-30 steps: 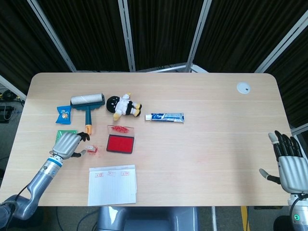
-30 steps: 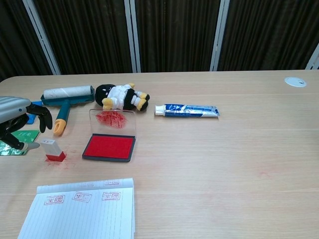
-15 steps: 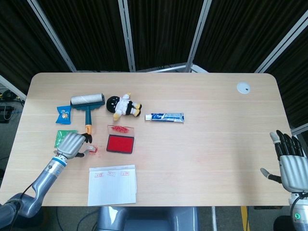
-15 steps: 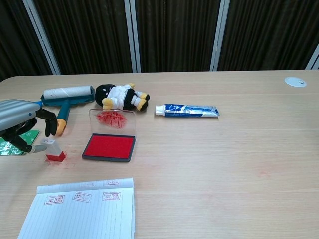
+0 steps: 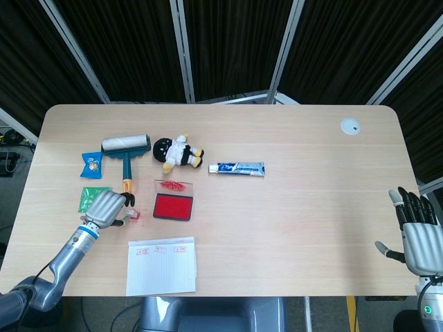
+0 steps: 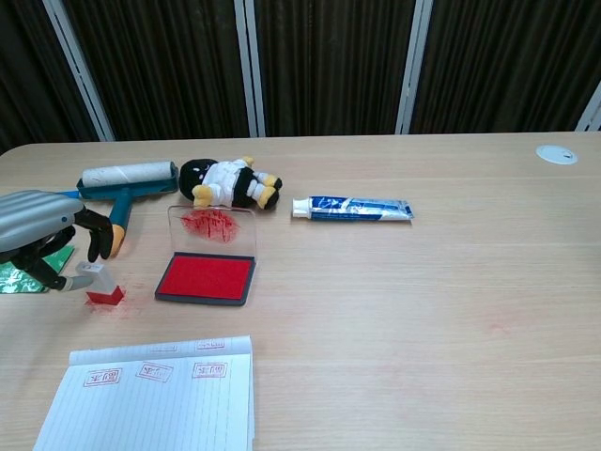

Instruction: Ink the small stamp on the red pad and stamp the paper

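My left hand (image 6: 42,235) curled at small stamp (image 6: 100,283), grasp unclear; risk: fingertip nudge topples stamp, smearing table (image 6: 423,282).

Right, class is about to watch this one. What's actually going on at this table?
The left hand is closing around the small stamp, which stands on the table just left of the open red ink pad. The paper, already bearing three red prints, lies nearer the robot. The right hand waits open at the table's far right edge.
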Available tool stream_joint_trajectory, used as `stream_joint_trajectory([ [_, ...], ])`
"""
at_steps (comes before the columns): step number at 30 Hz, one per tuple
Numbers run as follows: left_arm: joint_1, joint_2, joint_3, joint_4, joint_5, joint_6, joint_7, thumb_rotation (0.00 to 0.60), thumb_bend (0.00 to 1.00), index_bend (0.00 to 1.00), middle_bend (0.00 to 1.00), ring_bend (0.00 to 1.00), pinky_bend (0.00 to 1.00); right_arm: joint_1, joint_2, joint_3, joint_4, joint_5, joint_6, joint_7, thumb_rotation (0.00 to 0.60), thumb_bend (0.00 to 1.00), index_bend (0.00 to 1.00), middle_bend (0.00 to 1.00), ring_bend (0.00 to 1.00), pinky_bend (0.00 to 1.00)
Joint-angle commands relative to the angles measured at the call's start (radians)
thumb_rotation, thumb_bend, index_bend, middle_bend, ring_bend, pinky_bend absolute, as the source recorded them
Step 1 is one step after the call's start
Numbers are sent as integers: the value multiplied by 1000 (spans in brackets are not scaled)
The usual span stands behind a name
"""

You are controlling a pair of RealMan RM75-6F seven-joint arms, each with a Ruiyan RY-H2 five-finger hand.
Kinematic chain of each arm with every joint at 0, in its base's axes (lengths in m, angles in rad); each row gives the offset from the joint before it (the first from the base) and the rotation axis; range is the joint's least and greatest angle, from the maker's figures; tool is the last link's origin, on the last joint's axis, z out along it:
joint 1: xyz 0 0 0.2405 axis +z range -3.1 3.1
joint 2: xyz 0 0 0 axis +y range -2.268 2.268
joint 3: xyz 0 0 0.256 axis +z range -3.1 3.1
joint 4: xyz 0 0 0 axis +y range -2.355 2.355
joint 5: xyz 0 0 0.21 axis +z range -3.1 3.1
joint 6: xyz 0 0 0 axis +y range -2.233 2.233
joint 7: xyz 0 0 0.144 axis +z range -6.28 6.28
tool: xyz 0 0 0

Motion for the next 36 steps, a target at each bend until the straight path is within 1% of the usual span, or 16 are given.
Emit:
stream_joint_trajectory([
  [1, -3, -2, 2, 2, 1, -2, 2, 600, 240, 469, 484, 781, 839, 0, 0, 0, 1, 1, 0, -2, 600, 0, 0, 0, 0, 0],
  [7, -8, -9, 2, 13, -2, -2, 5, 600, 267, 505, 504, 782, 839, 1, 0, 0, 2, 5, -2, -4, 600, 0, 0, 0, 0, 0],
  [18, -15, -14, 7, 17, -12, -16, 3, 600, 285, 571, 547, 781, 839, 3, -1, 1, 4, 15, -8, -4, 600, 0, 0, 0, 0, 0],
  [22, -16, -6, 5, 8, -15, -13, -9, 600, 319, 580, 552, 781, 839, 4, -1, 1, 4, 16, -9, -4, 600, 0, 0, 0, 0, 0],
  [28, -24, 43, -8, -51, -23, -15, -25, 600, 360, 580, 550, 781, 839, 4, 0, 1, 3, 20, -11, -1, 600, 0, 0, 0, 0, 0],
  [32, -42, 102, -36, -152, -53, -37, -27, 600, 392, 583, 552, 781, 838, 5, 5, 6, -1, 26, -13, 11, 600, 0, 0, 0, 0, 0],
  [36, -67, 140, -69, -228, -87, -70, -30, 600, 451, 582, 551, 778, 838, 7, 8, 10, -3, 32, -16, 20, 600, 0, 0, 0, 0, 0],
])
